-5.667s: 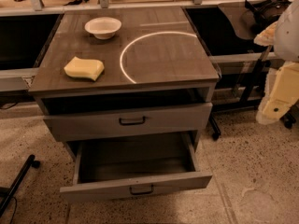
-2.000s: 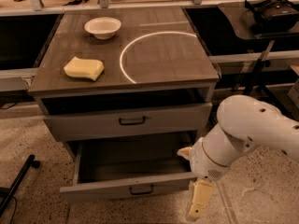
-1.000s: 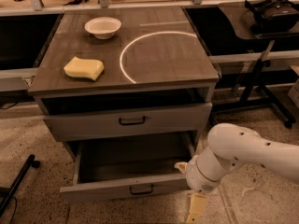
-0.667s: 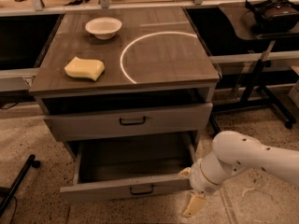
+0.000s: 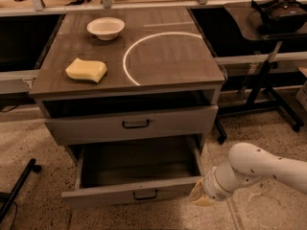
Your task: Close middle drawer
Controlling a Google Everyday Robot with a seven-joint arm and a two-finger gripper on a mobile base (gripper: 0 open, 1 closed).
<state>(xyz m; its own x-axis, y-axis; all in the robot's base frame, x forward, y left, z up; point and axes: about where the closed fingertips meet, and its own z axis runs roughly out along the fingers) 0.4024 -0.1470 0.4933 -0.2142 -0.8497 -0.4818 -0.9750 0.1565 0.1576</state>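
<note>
The middle drawer (image 5: pixel 120 191) is pulled far out of the grey cabinet, showing its empty inside. Its flat front has a small dark bar handle (image 5: pixel 145 194). The taller top drawer (image 5: pixel 129 124) above it sits nearly shut. The lowest drawer is out of view. My gripper (image 5: pixel 200 198), with tan fingers on a white arm (image 5: pixel 254 169), is at the right end of the middle drawer's front panel, touching it or very close.
On the cabinet top (image 5: pixel 163 56) lie a white bowl (image 5: pixel 105 28) and a yellow sponge (image 5: pixel 86 70), beside a white arc marking. A stand with wheeled legs (image 5: pixel 268 92) is to the right. A dark pole (image 5: pixel 17 188) lies on the floor at left.
The arm came in from the right and swung low in front of the cabinet. The gripper now sits at the drawer front's right end. The drawer has not visibly moved.
</note>
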